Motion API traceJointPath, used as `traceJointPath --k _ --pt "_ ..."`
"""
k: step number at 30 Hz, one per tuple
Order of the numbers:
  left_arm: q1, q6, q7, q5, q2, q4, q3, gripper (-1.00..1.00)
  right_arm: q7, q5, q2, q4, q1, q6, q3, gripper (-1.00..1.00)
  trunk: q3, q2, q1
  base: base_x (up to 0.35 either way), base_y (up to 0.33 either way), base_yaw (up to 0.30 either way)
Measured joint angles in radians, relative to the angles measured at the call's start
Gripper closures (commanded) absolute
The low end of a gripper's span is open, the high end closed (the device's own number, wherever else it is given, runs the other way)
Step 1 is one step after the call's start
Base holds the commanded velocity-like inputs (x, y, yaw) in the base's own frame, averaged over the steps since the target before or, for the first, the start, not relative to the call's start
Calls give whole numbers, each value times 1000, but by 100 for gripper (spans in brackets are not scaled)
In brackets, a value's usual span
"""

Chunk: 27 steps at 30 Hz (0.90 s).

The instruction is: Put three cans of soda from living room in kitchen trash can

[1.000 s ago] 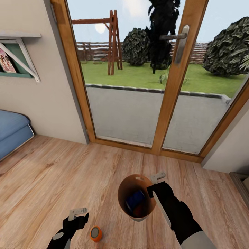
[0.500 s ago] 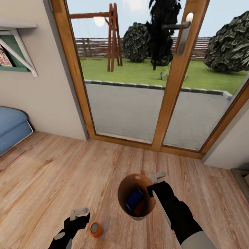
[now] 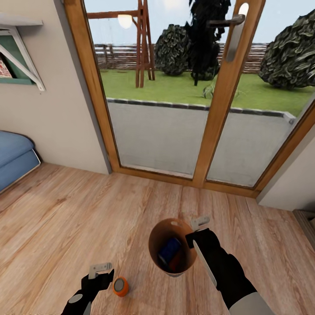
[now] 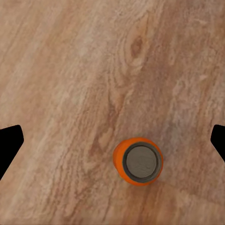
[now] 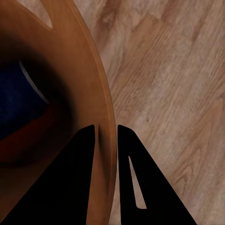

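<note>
Bin in your right gripper: its jaws pinch the rim, one finger inside the wall, the other outside. Inside the bin lie a dark blue can and a red one. Left of the bin, an orange can stands upright on the wood floor, near your left gripper's widely spread jaws.

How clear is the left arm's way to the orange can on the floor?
Probably clear. The orange can stands upright on bare floor, just beside the left gripper, whose fingers are spread wide. Nothing lies between them; the bin is off to the side.
</note>
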Motion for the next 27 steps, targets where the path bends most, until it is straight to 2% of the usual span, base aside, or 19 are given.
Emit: traceJointPath --k 6,10,16,24,27 --pt "0 -2 -1 0 0 0 0 -100 0 0 0 0 0 0 0 100 -5 0 0 0 0 0" --pt "0 -35 -1 0 1 1 0 -100 1 -3 0 0 0 0 0 100 -6 0 0 0 -43 0" --pt "0 -44 -1 0 1 0 1 -100 0 5 0 0 0 0 0 100 -6 0 0 0 -35 0" --pt "0 -46 -2 0 1 0 1 -100 1 -8 0 0 0 -1 0 100 -6 0 0 0 -83 0" --pt "0 -46 -2 0 1 0 1 -100 -1 9 0 0 0 1 0 100 -6 0 0 0 -95 0"
